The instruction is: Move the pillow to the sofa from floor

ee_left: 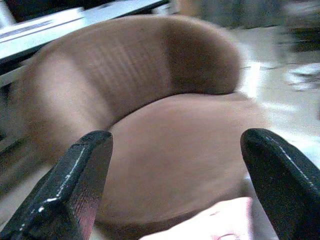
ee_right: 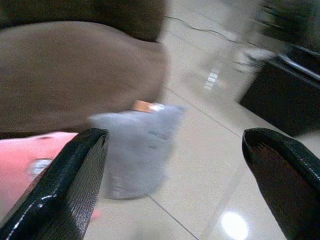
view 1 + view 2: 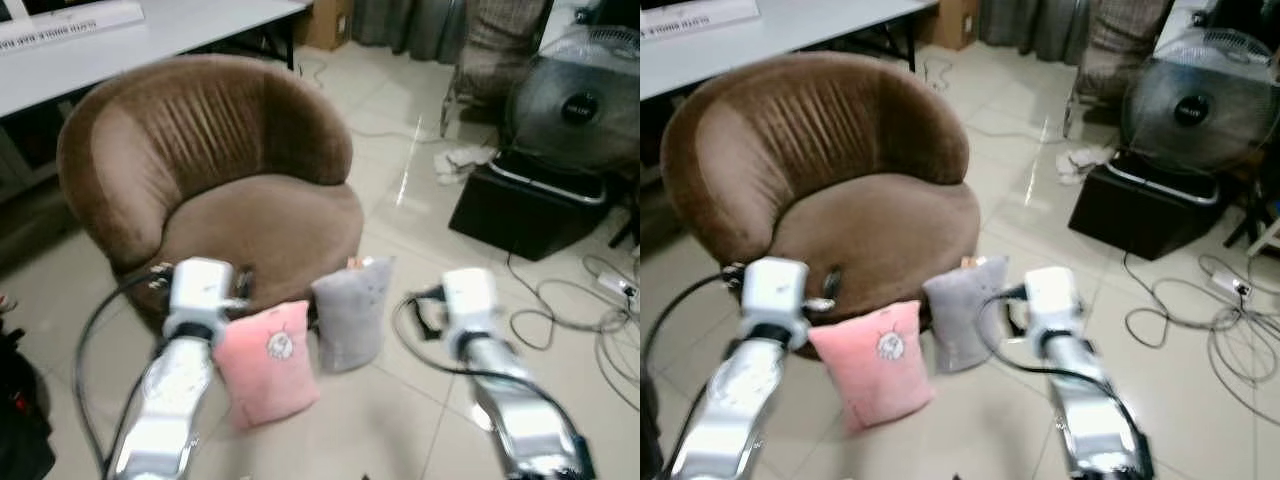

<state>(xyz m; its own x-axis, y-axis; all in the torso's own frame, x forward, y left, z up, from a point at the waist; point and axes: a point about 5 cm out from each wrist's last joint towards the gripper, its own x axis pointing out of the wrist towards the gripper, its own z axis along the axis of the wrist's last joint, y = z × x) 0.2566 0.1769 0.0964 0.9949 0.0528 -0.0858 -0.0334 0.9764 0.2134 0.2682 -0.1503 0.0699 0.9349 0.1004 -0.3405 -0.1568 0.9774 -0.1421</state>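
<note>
A pink pillow [image 3: 268, 362] with a small face print stands on the tiled floor, leaning against the front of the round brown sofa chair [image 3: 210, 170]. A grey pillow [image 3: 350, 310] stands beside it to the right, also against the chair. My left gripper [image 1: 175, 165] is open above the pink pillow's top edge, facing the chair's seat [image 1: 175, 140]. My right gripper [image 2: 185, 165] is open just right of the grey pillow [image 2: 137, 145], with the pink pillow [image 2: 30, 155] further left. Neither gripper holds anything.
A black box [image 3: 525, 205] with a fan [image 3: 580, 105] on it stands at the right. Loose cables [image 3: 560, 320] lie on the floor beside it. A white table [image 3: 150, 35] with a long box [image 3: 70, 25] is behind the chair. A black bag [image 3: 20, 400] sits at the left.
</note>
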